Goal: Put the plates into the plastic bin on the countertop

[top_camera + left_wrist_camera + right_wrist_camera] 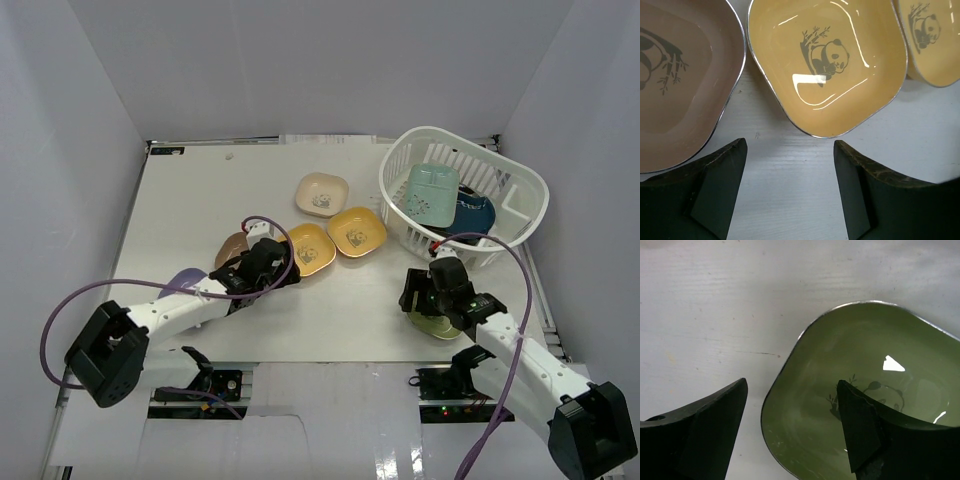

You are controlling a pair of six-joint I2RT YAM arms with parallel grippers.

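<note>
White walls box in a matte white countertop (200,190), where the slotted plastic bin (437,131) at the far right already holds a teal divided tray (430,192) and a dark blue plate (478,212). The right gripper (792,390) stands wide astride the silvery rim of the glossy green plate (850,350), one jaw inside its bowl, seemingly to pinch that edge. The left gripper (790,150), equally spread, hangs over bare table just short of a rounded-square yellow plate (825,65), likely lining up on its near lip.
</note>
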